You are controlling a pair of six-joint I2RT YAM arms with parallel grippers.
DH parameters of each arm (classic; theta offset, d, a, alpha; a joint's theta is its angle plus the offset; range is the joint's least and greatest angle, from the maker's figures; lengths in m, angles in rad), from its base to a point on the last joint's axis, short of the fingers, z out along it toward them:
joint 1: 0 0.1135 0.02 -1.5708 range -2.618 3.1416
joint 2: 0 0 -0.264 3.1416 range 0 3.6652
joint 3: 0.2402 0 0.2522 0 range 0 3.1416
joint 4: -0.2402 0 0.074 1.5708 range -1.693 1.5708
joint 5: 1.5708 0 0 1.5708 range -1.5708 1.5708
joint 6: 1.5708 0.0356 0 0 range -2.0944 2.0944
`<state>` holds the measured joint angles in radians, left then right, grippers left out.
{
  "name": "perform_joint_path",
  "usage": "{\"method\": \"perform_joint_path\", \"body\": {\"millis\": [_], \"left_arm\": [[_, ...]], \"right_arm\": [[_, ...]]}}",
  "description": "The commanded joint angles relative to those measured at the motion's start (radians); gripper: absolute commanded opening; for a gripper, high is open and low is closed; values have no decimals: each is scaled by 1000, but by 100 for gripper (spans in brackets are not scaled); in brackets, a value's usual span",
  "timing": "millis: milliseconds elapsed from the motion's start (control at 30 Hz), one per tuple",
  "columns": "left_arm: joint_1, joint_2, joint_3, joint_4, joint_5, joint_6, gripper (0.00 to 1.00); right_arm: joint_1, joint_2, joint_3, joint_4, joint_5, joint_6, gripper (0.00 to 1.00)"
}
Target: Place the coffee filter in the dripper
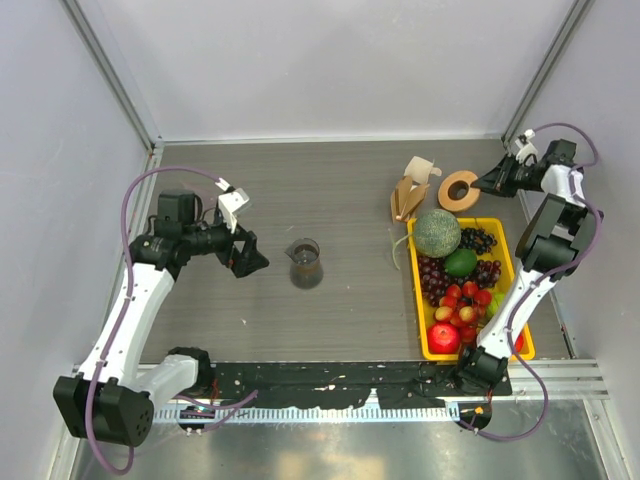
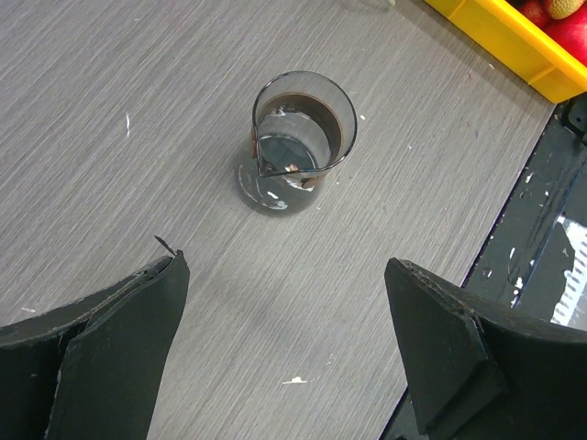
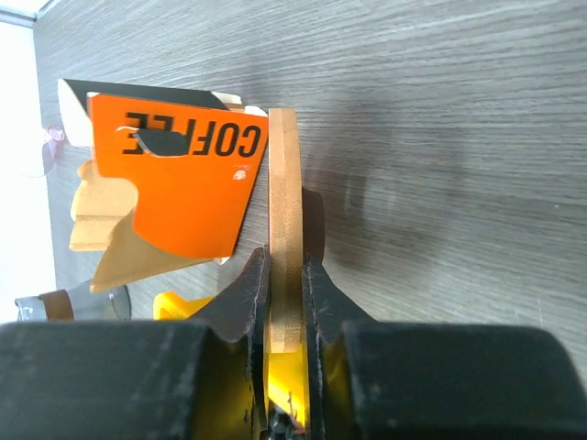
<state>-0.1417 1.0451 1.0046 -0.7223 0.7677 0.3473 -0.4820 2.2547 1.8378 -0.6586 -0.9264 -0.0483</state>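
The dripper (image 1: 458,190), seen as an orange-brown ring with a dark centre, lies at the back right next to the yellow tray. My right gripper (image 1: 485,184) is shut on its collar. In the right wrist view the collar (image 3: 284,174) stands edge-on between the two fingers of my right gripper (image 3: 284,263). A bunch of brown paper filters with a white piece (image 1: 411,190) lies just left of the dripper; its orange "COFFEE" card (image 3: 183,183) shows. I cannot make out a single loose filter. My left gripper (image 1: 250,258) is open and empty, left of a glass carafe.
A clear glass carafe (image 1: 305,263) stands mid-table, ahead of the open left gripper (image 2: 284,263) in the left wrist view (image 2: 298,137). A yellow tray (image 1: 513,272) with a melon (image 1: 437,232), grapes and other fruit sits at the right. Frame posts stand at the back corners.
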Motion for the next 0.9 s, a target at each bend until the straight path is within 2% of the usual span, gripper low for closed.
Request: {"method": "perform_joint_path", "body": {"millis": [0, 300, 567, 733, 867], "left_arm": [[5, -31, 3, 14, 16, -1, 99], [5, -53, 5, 18, -11, -22, 99], [27, -135, -15, 112, -47, -175, 99], [39, -235, -84, 263, 27, -318, 99], [39, -278, -139, 363, 140, -461, 98]], "right_arm": [[-38, -127, -12, 24, -20, -5, 6], [-55, -374, -35, 28, -9, -13, 5], [-23, -584, -28, 10, -175, 90, 5], [160, -711, -120, -9, -218, 84, 5], [383, -790, -245, 23, -241, 74, 5]]}}
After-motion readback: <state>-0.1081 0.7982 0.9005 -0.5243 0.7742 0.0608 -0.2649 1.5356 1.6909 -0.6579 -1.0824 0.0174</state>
